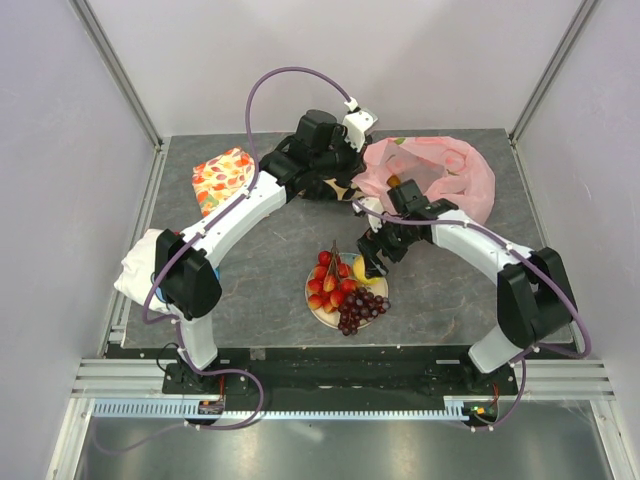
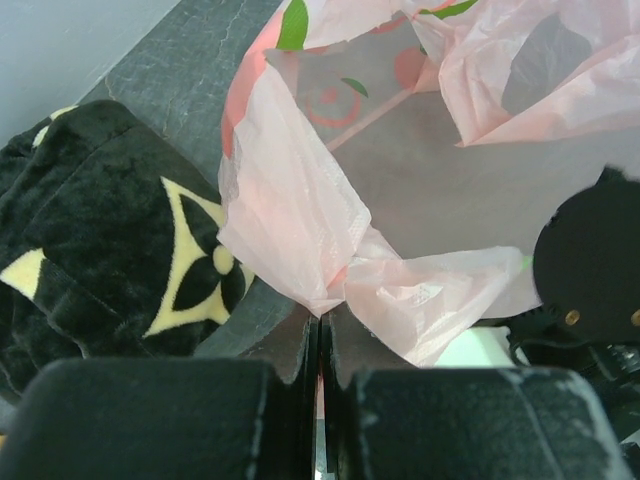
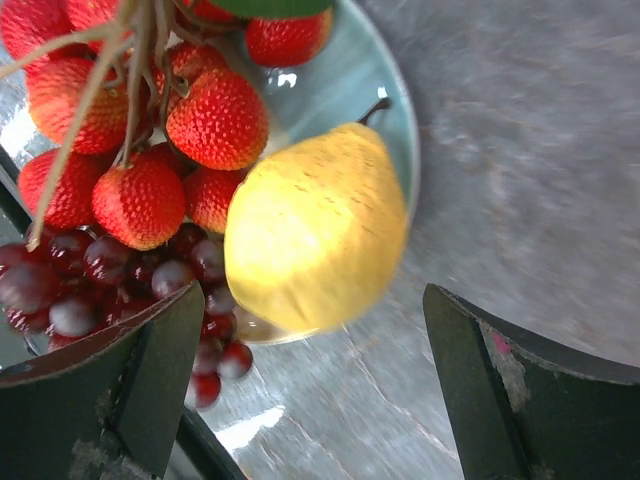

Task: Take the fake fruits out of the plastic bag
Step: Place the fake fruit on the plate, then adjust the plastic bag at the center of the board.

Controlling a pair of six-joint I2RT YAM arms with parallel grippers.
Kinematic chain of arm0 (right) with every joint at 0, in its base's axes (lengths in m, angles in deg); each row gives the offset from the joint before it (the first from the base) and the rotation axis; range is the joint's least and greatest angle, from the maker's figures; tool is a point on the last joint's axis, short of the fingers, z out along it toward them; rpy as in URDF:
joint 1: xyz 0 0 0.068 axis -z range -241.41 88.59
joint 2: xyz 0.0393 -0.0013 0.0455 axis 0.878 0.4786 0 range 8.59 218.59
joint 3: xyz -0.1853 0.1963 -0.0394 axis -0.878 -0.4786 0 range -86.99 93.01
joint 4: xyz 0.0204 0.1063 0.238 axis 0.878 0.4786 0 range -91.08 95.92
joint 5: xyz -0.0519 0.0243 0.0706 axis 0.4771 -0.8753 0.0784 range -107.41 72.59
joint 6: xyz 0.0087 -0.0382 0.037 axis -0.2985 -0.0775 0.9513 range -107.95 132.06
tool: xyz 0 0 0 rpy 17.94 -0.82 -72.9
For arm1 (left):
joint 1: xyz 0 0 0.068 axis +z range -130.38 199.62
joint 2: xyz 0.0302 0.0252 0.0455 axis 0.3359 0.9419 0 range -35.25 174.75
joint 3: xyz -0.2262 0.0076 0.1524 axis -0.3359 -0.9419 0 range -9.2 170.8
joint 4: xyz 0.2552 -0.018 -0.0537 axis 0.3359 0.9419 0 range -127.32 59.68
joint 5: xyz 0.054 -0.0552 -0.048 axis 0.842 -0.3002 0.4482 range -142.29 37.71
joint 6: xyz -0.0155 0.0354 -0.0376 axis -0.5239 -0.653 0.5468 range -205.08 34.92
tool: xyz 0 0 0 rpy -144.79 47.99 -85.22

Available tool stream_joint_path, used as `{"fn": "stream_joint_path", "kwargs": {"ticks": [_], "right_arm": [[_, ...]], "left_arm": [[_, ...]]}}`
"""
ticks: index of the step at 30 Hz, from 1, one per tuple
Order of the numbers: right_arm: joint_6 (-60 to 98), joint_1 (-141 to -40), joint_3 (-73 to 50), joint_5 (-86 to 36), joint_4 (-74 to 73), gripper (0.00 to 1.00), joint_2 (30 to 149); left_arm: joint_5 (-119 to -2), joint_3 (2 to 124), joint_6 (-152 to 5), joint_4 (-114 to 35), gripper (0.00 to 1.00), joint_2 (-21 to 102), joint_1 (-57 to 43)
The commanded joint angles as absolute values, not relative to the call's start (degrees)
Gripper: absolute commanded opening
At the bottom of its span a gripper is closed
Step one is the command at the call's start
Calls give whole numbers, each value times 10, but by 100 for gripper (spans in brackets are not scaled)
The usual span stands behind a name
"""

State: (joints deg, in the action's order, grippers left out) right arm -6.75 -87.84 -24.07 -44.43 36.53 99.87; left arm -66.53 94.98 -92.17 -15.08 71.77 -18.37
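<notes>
Grey stone-look table (image 1: 260,270). Lying directly on it: plate (image 3: 340,95) front centre, pink plastic bag (image 1: 470,180) back right, orange leaf-print cloth (image 1: 222,178) back left, black patterned cloth (image 2: 110,230) just beside bag, white cloth (image 1: 135,270) at left edge.

Fruits (image 1: 332,282) on plate (image 3: 345,90), bag (image 1: 455,172) behind

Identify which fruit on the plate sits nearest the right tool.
The yellow pear-shaped fruit: it shows between the open fingers of the right tool; the red cluster and purple grapes sit aside.
</notes>
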Motion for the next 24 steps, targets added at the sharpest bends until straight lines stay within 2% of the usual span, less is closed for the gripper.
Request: {"fn": "stream_joint_path", "kwargs": {"ticks": [1,8,15,19,22,24], "right_arm": [[-112,-867,-183,-447,412,98,952],[-169,-866,-147,-460,492,98,896],[-187,-821,-21,-550,556,97,816],[-134,-799,-22,-510,479,87,819],[-112,-792,-99,-470,374,81,814],[-91,-791,-166,-394,323,79,835]], "left_arm": [[-687,975,-916,-162,1,708,-186],[-688,980,-910,-161,2,716,-186],[-698,943,-908,-152,2,704,-186],[-708,910,-904,-145,2,684,-186],[-714,866,-897,-142,2,655,-186],[-716,831,-893,-139,2,635,-186]]}}
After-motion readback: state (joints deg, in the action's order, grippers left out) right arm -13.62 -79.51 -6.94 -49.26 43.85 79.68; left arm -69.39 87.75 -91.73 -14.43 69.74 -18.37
